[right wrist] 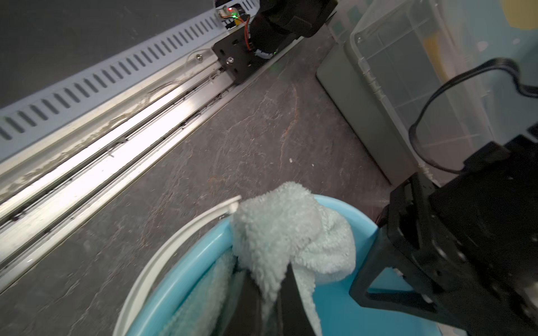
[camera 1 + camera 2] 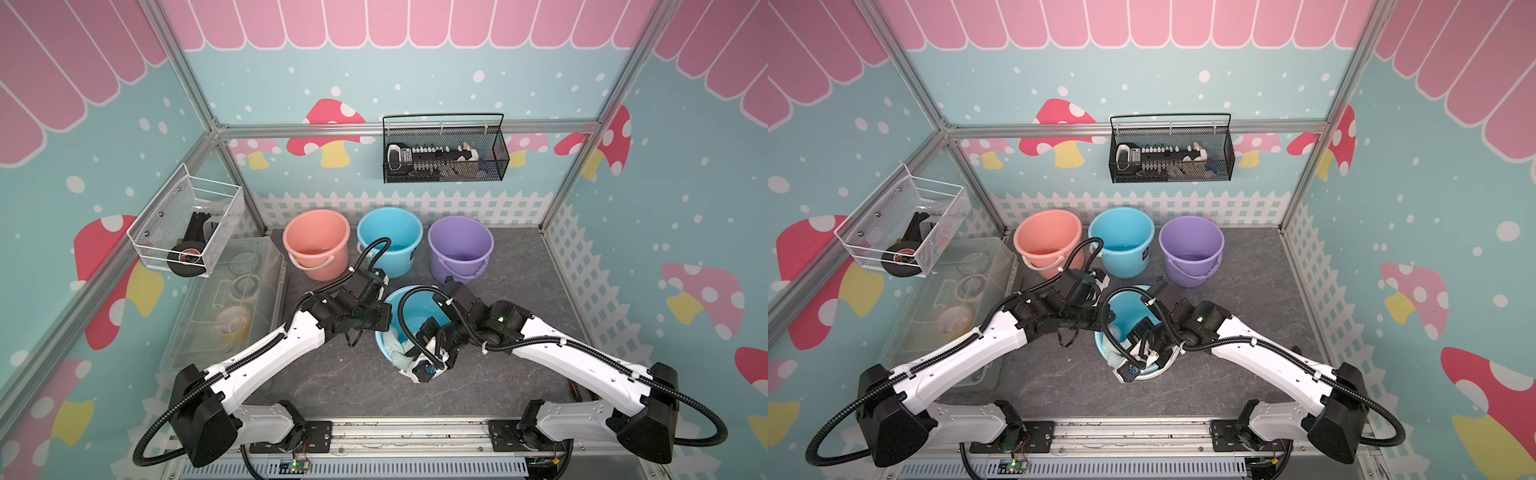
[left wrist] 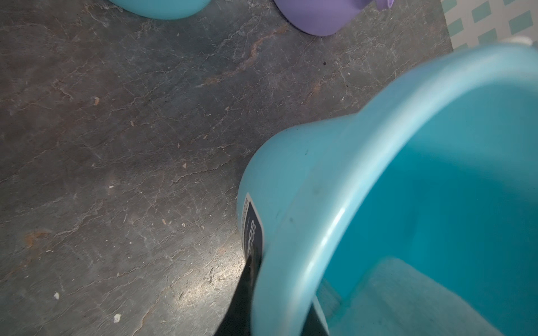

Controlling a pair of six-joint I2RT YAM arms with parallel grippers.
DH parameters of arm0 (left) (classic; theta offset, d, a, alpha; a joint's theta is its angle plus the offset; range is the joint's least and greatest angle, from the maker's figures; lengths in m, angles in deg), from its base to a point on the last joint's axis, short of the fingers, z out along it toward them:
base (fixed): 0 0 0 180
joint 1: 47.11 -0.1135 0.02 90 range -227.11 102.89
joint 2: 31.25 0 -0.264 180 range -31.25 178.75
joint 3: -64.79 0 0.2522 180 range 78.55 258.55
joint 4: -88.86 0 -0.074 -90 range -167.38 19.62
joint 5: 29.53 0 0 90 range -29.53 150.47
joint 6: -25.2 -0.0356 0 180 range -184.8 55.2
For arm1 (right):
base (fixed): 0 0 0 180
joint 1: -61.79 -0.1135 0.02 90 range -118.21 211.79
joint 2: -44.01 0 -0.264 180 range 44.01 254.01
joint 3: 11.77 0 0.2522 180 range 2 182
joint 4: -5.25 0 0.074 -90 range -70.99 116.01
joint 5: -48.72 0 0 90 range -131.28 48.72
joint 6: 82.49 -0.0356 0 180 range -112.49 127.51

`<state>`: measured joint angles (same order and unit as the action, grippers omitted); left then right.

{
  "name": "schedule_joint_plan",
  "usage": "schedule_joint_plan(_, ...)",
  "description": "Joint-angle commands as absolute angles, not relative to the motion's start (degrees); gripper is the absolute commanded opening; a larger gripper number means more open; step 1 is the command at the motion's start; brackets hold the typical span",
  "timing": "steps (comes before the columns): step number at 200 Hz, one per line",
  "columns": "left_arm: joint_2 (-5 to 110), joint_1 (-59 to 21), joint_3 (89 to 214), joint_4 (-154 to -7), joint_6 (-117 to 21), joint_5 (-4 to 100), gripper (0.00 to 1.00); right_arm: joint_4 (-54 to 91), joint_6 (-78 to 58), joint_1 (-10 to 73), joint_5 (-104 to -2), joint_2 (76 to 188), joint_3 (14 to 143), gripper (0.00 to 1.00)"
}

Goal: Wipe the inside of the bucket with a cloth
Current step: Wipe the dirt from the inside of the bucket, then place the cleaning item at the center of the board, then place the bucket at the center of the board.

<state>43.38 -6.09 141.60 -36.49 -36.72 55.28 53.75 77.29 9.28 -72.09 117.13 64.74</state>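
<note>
Grey stone-patterned tabletop (image 2: pixel 332 386), walled in mushroom wallpaper, is carrying these items, listed left to right.

1. Clear plastic box (image 2: pixel 232 299): sitting well to the left of the bucket.
2. Pink bucket (image 2: pixel 316 232): standing behind the bucket, to its left.
3. Left gripper (image 3: pixel 281 305): pinching the bucket's left rim, with one finger pressing outside the wall and one inside, apparently steadying it.
4. Bucket (image 2: pixel 415 311): light blue plastic, standing upright. It is looking light, stiff and slick, so it is likely wanting to slide or tip under wiping pressure. The rim is offering the surest hold.
5. Cloth (image 1: pixel 291 232): pale green terry, lying inside the bucket against the wall nearest the robot. One bunch is rising over the rim beside the white handle (image 1: pixel 174 256). It is looking soft, light and floppy, best taken at a bunched fold, with loose ends likely trailing.
6. Right gripper (image 1: pixel 270 302): reaching into the bucket from the right and clamping that bunch, with the cloth draping over its fingers.
7. Purple bucket (image 2: pixel 459 237): standing behind the bucket, to its right.
</note>
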Motion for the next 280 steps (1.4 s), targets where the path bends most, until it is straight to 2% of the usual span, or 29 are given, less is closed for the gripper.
schedule_joint_plan(1, 43.29, -5.89, 143.94, -39.15, -35.88, 54.34, 0.00, 35.03, 70.37, 8.65, -71.25, 118.82, 62.76, 0.00)
schedule_joint_plan(26, 43.38, -5.97, 143.94, -39.22, -35.81, 53.78, 0.00, 37.01, 77.81, 9.76, -62.01, 122.16, 66.19, 0.00)
schedule_joint_plan(69, 43.21, -5.83, 143.34, -39.23, -36.15, 53.19, 0.00, 45.39, 88.97, 16.51, -58.31, 125.90, 75.24, 0.00)
schedule_joint_plan(97, 43.11, -5.89, 143.19, -39.15, -36.14, 53.00, 0.00, 48.06, 93.47, 18.87, -50.25, 127.53, 78.92, 0.00)
schedule_joint_plan(133, 42.64, -5.88, 143.44, -38.78, -36.02, 54.65, 0.00, 59.35, 96.45, 19.43, -37.94, 126.85, 81.45, 0.00)
schedule_joint_plan(166, 43.49, -6.19, 145.24, -36.50, -34.68, 57.83, 0.00, 68.63, 93.91, 19.43, -37.41, 122.33, 80.02, 0.00)
schedule_joint_plan(190, 43.97, -6.66, 146.22, -36.23, -33.40, 58.91, 0.00, 75.24, 89.31, 19.25, -42.88, 118.64, 78.82, 0.00)
schedule_joint_plan(207, 44.25, -7.29, 146.81, -36.22, -32.29, 59.21, 0.00, 78.20, 85.04, 19.25, -50.67, 116.31, 78.45, 0.00)
schedule_joint_plan(247, 46.19, -8.91, 147.90, -36.20, -31.19, 59.64, 0.00, 70.89, 64.88, 19.25, -65.87, 112.91, 76.26, 0.00)
schedule_joint_plan(260, 46.86, -9.69, 147.82, -36.11, -30.49, 60.02, 0.00, 62.75, 53.67, 19.25, -64.39, 111.69, 74.86, 0.00)
schedule_joint_plan(280, 48.50, -10.98, 147.81, -36.03, -30.08, 60.30, 0.00, 52.78, 37.25, 19.25, -53.54, 110.28, 74.30, 0.00)
